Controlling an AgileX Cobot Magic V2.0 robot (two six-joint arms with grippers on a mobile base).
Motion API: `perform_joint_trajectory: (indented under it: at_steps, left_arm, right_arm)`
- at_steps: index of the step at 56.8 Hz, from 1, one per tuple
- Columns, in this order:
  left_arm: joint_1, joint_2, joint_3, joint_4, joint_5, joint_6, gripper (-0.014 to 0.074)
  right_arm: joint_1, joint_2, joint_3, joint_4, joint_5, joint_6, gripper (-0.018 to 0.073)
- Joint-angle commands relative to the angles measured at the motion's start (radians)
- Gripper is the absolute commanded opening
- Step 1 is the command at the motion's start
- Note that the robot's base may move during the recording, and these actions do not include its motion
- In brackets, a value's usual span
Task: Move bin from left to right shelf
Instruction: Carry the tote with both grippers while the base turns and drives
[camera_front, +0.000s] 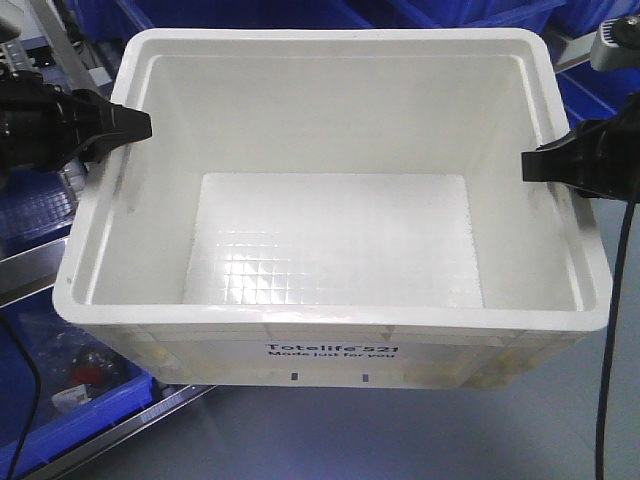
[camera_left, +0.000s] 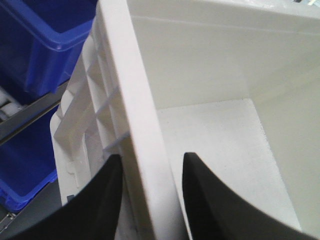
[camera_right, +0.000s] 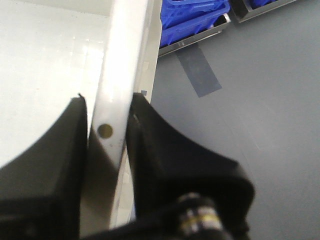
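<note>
The bin (camera_front: 330, 110), a large white tote with "Totelife 521" printed on its near side, fills the front view and is empty inside. My left gripper (camera_front: 138, 124) clamps its left rim, one finger inside the wall and one outside. My right gripper (camera_front: 530, 165) clamps the right rim the same way. In the left wrist view the left gripper (camera_left: 150, 160) straddles the bin's rim (camera_left: 130, 80) above the ribbing. In the right wrist view the right gripper (camera_right: 109, 100) is pressed on the rim (camera_right: 122, 60), and grey floor lies below the bin.
Blue bins (camera_front: 60, 400) sit on a metal shelf rail (camera_front: 110, 435) at lower left, with more blue bins (camera_front: 470, 12) behind the tote. A blue bin (camera_left: 45, 45) is close to the tote's left side. Grey floor (camera_right: 250, 110) with a tape patch (camera_right: 199, 70) is at the right.
</note>
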Motion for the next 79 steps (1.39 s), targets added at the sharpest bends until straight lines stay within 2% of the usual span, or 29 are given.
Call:
perform_joint_trajectory:
  at_steps: [1, 79]
  left_arm:
    - [-0.054, -0.045, -0.046, -0.183, 0.204, 0.019, -0.0003]
    - [-0.054, -0.045, -0.046, -0.183, 0.204, 0.019, -0.0003]
  right_arm:
    - [0.031, -0.029, -0.05, 0.171, -0.147, -0.033, -0.0004]
    - [0.031, -0.029, -0.05, 0.171, -0.147, -0.033, -0.0004]
